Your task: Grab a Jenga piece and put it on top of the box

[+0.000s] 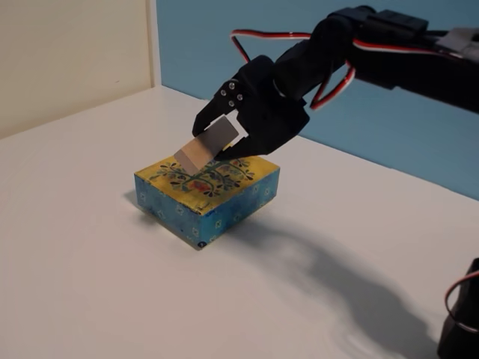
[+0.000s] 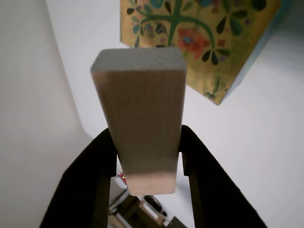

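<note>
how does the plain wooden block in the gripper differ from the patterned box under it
The plain light-tan wooden block has no pattern; the flat squarish box has a yellow floral top and blue flowered sides. The block is narrow and elongated; the box is broad and larger. The block is held tilted in the black gripper above the box; the box sits flat on the white table. Both are rectangular.

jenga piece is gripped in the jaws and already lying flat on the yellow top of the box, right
Not quite. The Jenga piece is gripped in the jaws, but in the fixed view it is tilted, held above the yellow top of the box, not lying flat on it.
</note>
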